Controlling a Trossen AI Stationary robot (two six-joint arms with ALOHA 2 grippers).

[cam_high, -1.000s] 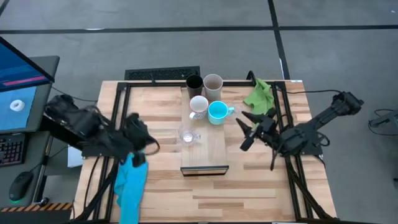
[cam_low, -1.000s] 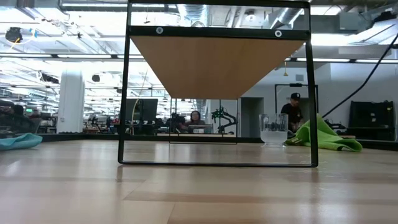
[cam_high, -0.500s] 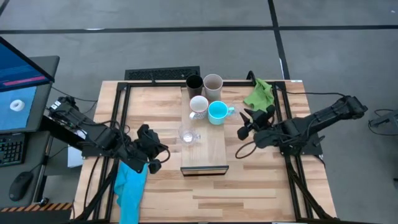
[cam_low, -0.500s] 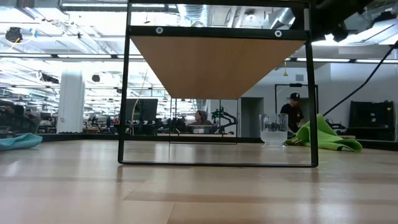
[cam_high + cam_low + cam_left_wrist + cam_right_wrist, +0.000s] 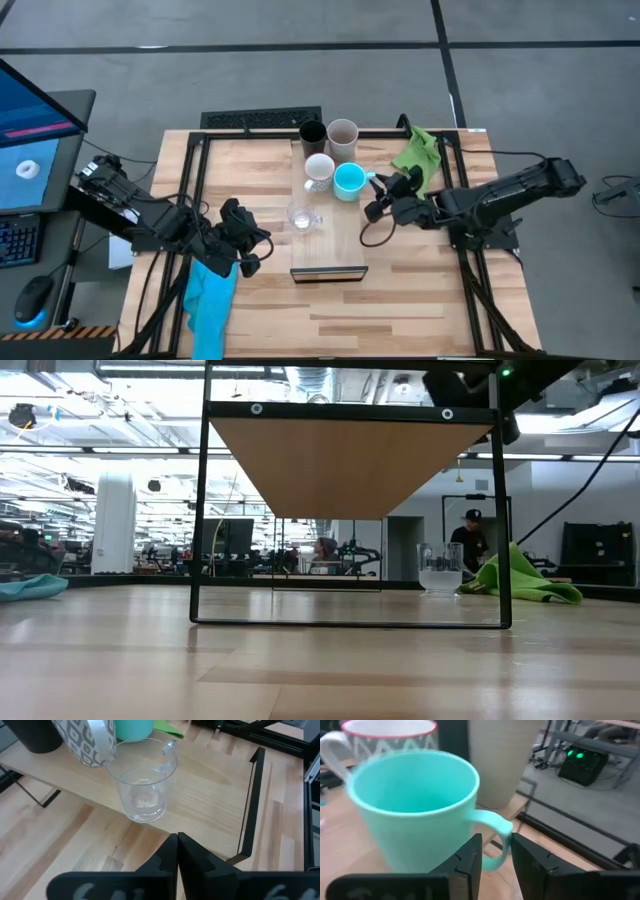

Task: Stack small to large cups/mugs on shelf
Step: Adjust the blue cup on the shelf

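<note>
We see the right gripper (image 5: 372,207) reaching in at shelf height, its fingers (image 5: 470,857) standing apart on either side of the turquoise mug's handle (image 5: 496,837), not visibly clamped on it. The turquoise mug (image 5: 349,180) sits directly ahead of that gripper on the shelf (image 5: 343,238), with the white patterned mug (image 5: 319,170) just beyond it and the beige-grey cup (image 5: 343,134) and black cup (image 5: 312,134) farther back (those two stand side by side at the shelf's far end). A green cloth (image 5: 417,150) lies on the worktop (image 5: 400,290) close beside the right arm.

The left gripper (image 5: 249,250) hangs above shelf height beside the shelf's edge, fingers (image 5: 167,857) pressed together and holding nothing. Straight ahead of it, near but apart, a clear glass cup (image 5: 144,790) stands upright on the shelf. A blue cloth (image 5: 210,300) lies under the left arm.

In the low view a second clear glass cup (image 5: 439,568) stands on the worktop behind the shelf's frame, just beside the green cloth.
</note>
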